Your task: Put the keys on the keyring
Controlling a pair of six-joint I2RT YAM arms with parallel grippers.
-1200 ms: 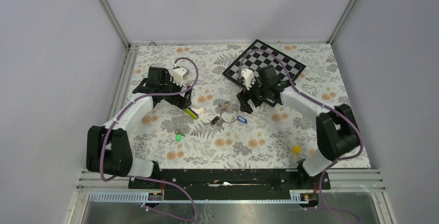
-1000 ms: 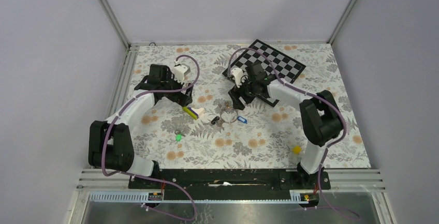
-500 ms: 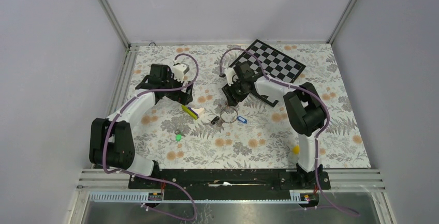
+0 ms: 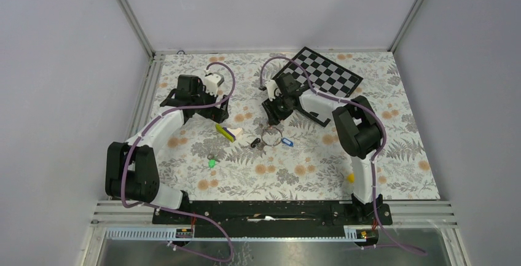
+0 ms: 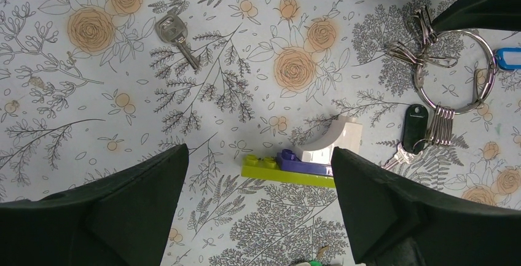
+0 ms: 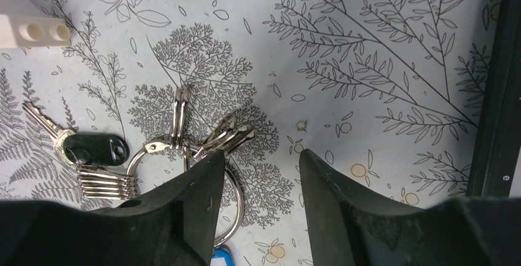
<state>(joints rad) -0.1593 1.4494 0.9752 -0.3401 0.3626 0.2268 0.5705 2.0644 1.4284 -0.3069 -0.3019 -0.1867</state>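
The silver keyring (image 4: 270, 136) lies mid-table with several small silver clips on it. A black-headed key (image 4: 254, 142) and a blue tag (image 4: 287, 142) lie against it. The green-headed key (image 4: 212, 162) lies apart, nearer the front left. My right gripper (image 4: 272, 118) is open just behind the ring. In the right wrist view its left finger covers part of the ring (image 6: 239, 204), next to the black key (image 6: 95, 149). My left gripper (image 4: 216, 113) is open and empty behind the wedge block (image 5: 301, 161). A plain silver key (image 5: 175, 34) shows in the left wrist view.
A chessboard (image 4: 319, 75) lies at the back right, its edge (image 6: 494, 94) close to my right gripper. A small yellow cube (image 4: 351, 178) sits front right. Metal rails border the table at left and back.
My right arm has swung left from the chessboard and now hangs just behind the keyring. My left gripper has drawn back a little from the wedge block.
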